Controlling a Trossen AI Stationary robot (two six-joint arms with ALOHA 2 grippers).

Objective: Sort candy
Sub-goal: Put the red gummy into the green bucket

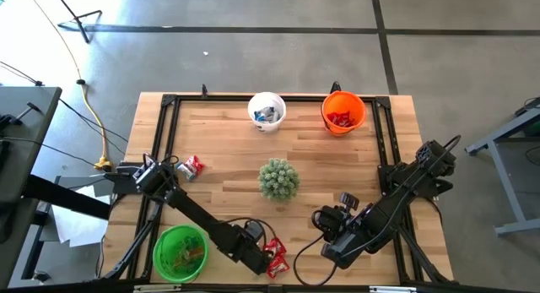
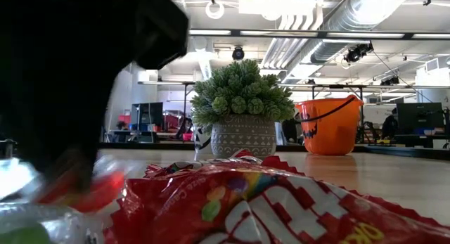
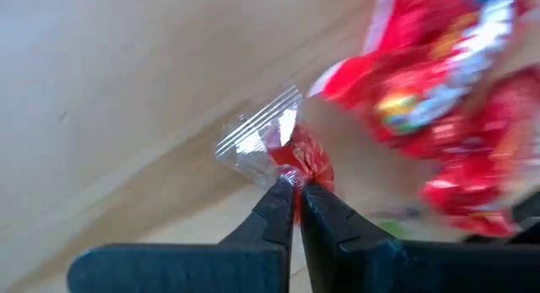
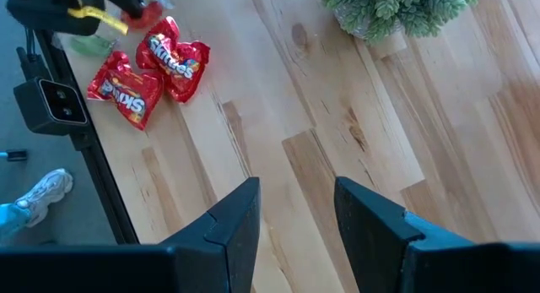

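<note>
Candy: shiny red packets [image 4: 148, 69] printed with white lettering lie at the near edge of the tabletop [image 1: 219, 149], beside the green bucket [image 1: 180, 252]. More sweets sit in the white bucket [image 1: 267, 111] and the orange bucket [image 1: 342, 112] at the far edge, and a few lie loose by the left arm's base [image 1: 191, 167]. The left gripper [image 3: 295, 187], fingers pressed together, pinches a small red sweet in a clear wrapper [image 3: 283, 149] just beside the packets; its print is blurred. The right gripper [image 4: 295, 213], fingers spread, hovers over bare wood well apart from them.
</note>
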